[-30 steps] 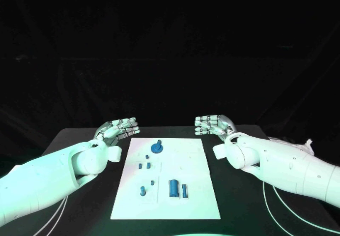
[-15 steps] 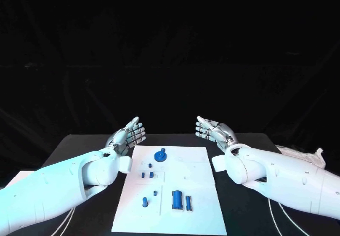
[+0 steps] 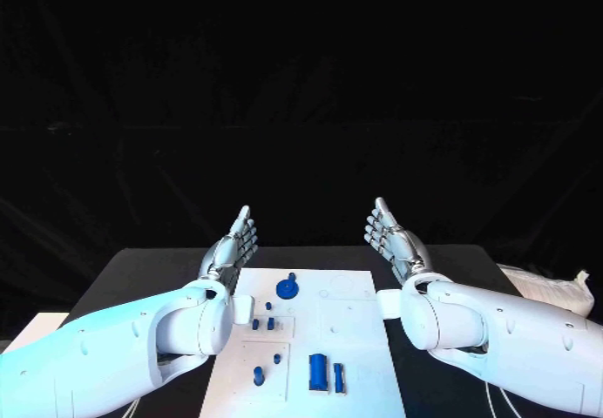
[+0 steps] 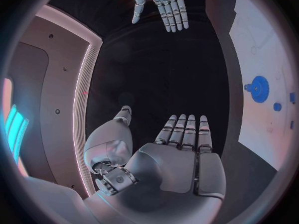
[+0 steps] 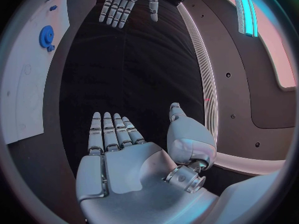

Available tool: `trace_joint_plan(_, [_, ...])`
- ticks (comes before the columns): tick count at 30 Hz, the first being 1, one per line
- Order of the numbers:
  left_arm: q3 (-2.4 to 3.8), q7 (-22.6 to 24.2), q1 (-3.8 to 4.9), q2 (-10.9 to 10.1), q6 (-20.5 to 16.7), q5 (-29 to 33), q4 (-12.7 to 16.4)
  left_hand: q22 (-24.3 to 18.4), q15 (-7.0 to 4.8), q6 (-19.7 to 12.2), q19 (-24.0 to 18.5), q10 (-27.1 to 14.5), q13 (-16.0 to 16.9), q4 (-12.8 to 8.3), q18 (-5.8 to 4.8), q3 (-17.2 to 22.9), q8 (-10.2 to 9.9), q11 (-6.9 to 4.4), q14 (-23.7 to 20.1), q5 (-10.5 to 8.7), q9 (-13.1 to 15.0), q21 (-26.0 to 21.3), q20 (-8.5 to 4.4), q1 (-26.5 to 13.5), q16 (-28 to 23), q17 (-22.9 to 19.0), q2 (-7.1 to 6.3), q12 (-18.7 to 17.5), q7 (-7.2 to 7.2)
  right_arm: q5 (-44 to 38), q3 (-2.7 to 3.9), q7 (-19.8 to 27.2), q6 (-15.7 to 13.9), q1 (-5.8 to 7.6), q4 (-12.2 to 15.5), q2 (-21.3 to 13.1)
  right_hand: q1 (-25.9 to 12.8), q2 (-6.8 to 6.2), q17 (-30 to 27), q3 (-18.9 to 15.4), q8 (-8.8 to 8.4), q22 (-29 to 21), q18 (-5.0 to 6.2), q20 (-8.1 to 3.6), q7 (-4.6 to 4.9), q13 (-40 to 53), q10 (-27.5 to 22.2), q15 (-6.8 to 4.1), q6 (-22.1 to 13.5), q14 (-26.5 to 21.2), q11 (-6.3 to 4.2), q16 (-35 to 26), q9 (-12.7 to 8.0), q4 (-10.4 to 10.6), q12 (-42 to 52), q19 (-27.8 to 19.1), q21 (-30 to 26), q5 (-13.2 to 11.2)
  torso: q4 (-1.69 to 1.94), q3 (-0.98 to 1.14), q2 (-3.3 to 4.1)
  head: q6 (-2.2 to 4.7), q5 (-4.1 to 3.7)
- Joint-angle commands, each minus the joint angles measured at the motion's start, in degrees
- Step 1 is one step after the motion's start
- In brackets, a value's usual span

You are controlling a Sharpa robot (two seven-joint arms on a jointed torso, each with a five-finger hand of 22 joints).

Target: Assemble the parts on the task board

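Left hand: the left hand [image 3: 233,246] stands above the far end of the board, left of centre in the head view, flat and edge-on, fingers straight and close side by side, holding nothing; its wrist view shows the bare palm [image 4: 177,162] with the thumb out to one side.
Right hand: the right hand [image 3: 396,241] mirrors it right of centre, flat, fingers straight and together, nothing in it; its wrist view shows the bare palm [image 5: 124,164] and the thumb set apart.
Hands together: the two palms face each other across a dark gap, well apart, both clear of the board.
Task board: the task board [image 3: 352,331] lies in the lower middle of the head view, between the two forearms, running toward the bottom edge.
Contents, far end: a blue gear [image 3: 287,287] sits near the board's far edge, left of its middle.
Contents, middle: small blue pegs [image 3: 261,324] stand in a group below the gear.
Contents, near end: a blue cylinder [image 3: 317,373] lies beside a thinner blue bar [image 3: 339,376]; a small blue piece [image 3: 259,375] sits to their left.
Table: the black table [image 3: 138,279] shows on either side of the board.
Right edge: a crumpled white bag [image 3: 546,292] lies beyond the table's right edge at mid-right.
Writing: none can be read.
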Motion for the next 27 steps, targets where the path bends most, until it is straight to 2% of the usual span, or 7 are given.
trace_joint_plan(1, [0.08, 3.2, 0.09, -0.1, -6.0, -2.6, 0.7, -2.4, -0.21, -5.1, -4.2, -5.4, -0.1, 0.0, -1.94, -2.0, -0.4, -0.37, -5.0, -0.37, -0.1, -0.2, -2.23, -7.0, -1.5, -0.1, 0.02, -0.6, -0.63, 1.7, 0.01, 2.3, -2.0, 0.00, 0.1, 0.0, -7.4, 0.00, -1.0, -0.5, -0.40, -0.1, -2.26, -1.27, -0.69, -0.3, -5.6, -0.11, -4.9, -5.8, -0.24, -0.2, -0.4, -0.1, -0.4, -5.4, -0.7, -0.5, -0.05, 0.04, 0.09, 0.02, 0.01])
trace_joint_plan(6, [0.09, 3.2, 0.09, -0.1, -6.1, -2.6, 0.8, -3.5, -0.21, -7.3, -6.2, -7.7, -0.1, 0.0, -1.94, -6.6, -0.4, -0.37, -7.1, -0.37, -0.1, -0.2, -2.23, -10.0, -1.5, -0.1, 0.02, -0.6, -0.63, 1.7, 0.01, 2.3, -2.0, 0.00, 0.1, 0.0, -10.6, 0.00, -1.0, -0.5, -0.40, -0.1, -2.26, -1.27, -0.69, -0.3, -8.1, -0.11, -7.0, -8.3, -0.24, -0.2, -0.4, -0.1, -0.4, -7.8, -0.7, -0.5, -0.05, 0.04, 0.09, 0.02, 0.01])
trace_joint_plan(8, [0.09, 3.2, 0.09, -0.1, -6.1, -2.6, 0.8, -7.7, -0.21, -7.9, -6.7, -8.4, -0.1, 0.0, -1.94, -6.6, -0.4, -0.37, -7.8, -0.37, -0.1, -0.2, -2.23, -11.0, -1.5, -0.1, 0.02, -0.6, -0.63, 1.7, 0.01, 2.3, -2.0, 0.00, 0.1, 0.0, -11.6, 0.00, -1.0, -0.5, -0.40, -0.1, -2.26, -1.27, -0.69, -0.3, -8.8, -0.11, -7.7, -9.1, -0.24, -0.2, -0.4, -0.1, -0.4, -8.6, -0.7, -0.5, -0.05, 0.04, 0.09, 0.02, 0.01])
trace_joint_plan(23, [0.09, 3.2, 0.09, -0.1, -6.1, -2.6, 0.8, -7.7, -0.21, -11.7, -13.7, -12.5, -0.1, 0.0, -1.94, -6.6, -0.4, -0.37, -11.5, -0.37, -0.1, -0.2, -2.23, -16.1, -1.5, -0.1, 0.02, -0.6, -0.63, 1.7, 0.01, 2.3, -2.0, 0.00, 0.1, 0.0, -17.1, 0.00, -1.0, -0.5, -0.40, -0.1, -2.26, -1.27, -0.69, -0.3, -13.1, -0.11, -11.4, -13.4, -0.24, -0.2, -0.4, -0.1, -0.4, -12.6, -0.7, -0.5, -0.05, 0.04, 0.09, 0.02, 0.01])
trace_joint_plan(24, [0.09, 3.2, 0.09, -0.1, -6.1, -2.6, 0.8, -7.7, -0.21, -11.8, -13.7, -12.6, -0.1, 0.0, -1.94, -6.6, -0.4, -0.37, -11.8, -0.37, -0.1, -0.2, -2.23, -16.5, -1.5, -0.1, 0.02, -0.6, -0.63, 1.7, 0.01, 2.3, -2.0, 0.00, 0.1, 0.0, -18.2, 0.00, -1.0, -0.5, -0.40, -0.1, -2.26, -1.27, -0.69, -0.3, -13.9, -0.11, -15.8, -14.3, -0.24, -0.2, -0.4, -0.1, -0.4, -13.5, -0.7, -0.5, -0.05, 0.04, 0.09, 0.02, 0.01])
trace_joint_plan(26, [0.09, 3.2, 0.09, -0.1, -6.1, -2.6, 0.8, -7.7, -0.21, -12.1, -13.7, -13.1, -0.1, 0.0, -1.94, -6.6, -0.4, -0.37, -16.0, -0.37, -0.1, -0.2, -2.23, -16.8, -1.5, -0.1, 0.02, -0.6, -0.63, 1.7, 0.01, 2.3, -2.0, 0.00, 0.1, 0.0, -23.8, 0.00, -1.0, -0.5, -0.40, -0.1, -2.26, -1.27, -0.69, -0.3, -18.1, -0.11, -15.8, -18.6, -0.24, -0.2, -0.4, -0.1, -0.4, -17.6, -0.7, -0.5, -0.05, 0.04, 0.09, 0.02, 0.01])
trace_joint_plan(27, [0.09, 3.2, 0.09, -0.1, -6.1, -2.6, 0.8, -7.7, -0.21, -16.3, -13.7, -13.1, -0.1, 0.0, -1.94, -6.6, -0.4, -0.37, -16.0, -0.37, -0.1, -0.2, -2.23, -17.2, -1.5, -0.1, 0.02, -0.6, -0.63, 1.7, 0.01, 2.3, -2.0, 0.00, 0.1, 0.0, -23.8, 0.00, -1.0, -0.5, -0.40, -0.1, -2.26, -1.27, -0.69, -0.3, -18.1, -0.11, -15.8, -18.6, -0.24, -0.2, -0.4, -0.1, -0.4, -17.6, -0.7, -0.5, -0.05, 0.04, 0.09, 0.02, 0.01])
